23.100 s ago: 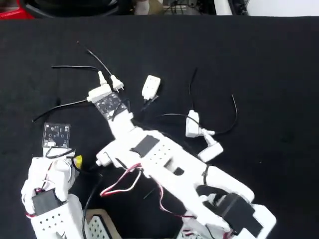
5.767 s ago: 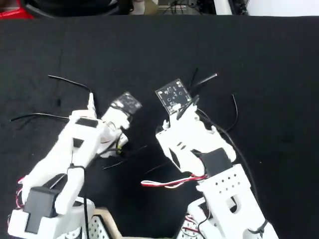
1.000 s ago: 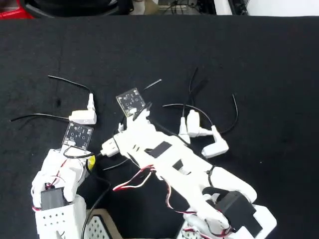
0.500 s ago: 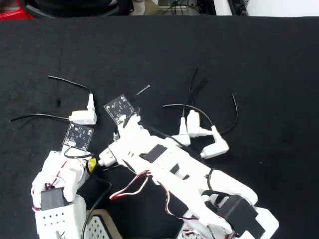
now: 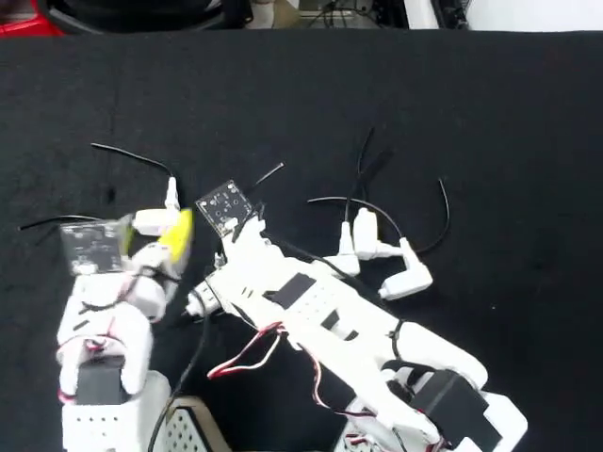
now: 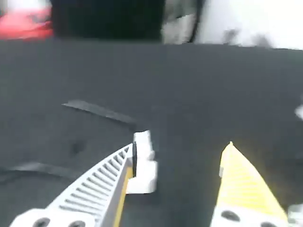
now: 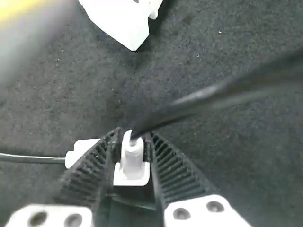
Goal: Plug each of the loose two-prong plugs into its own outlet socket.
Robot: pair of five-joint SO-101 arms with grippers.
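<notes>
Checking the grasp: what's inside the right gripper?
A white plug, its black cord running out, sits clamped between the fingers of the right gripper. Its prongs are covered by the fingers and the plug's own body, so they can't be seen.

Table (image 5: 509,113) was matte black; left gripper (image 6: 182,145) had one yellow finger (image 6: 241,184), one white ribbed finger (image 6: 94,189); right gripper (image 7: 131,137) had black ridged fingers (image 7: 92,170), white plug (image 7: 132,161) between them, black cord (image 7: 227,94); red and white wires (image 5: 240,353) at six o'clock, on white arm (image 5: 320,311)
</notes>
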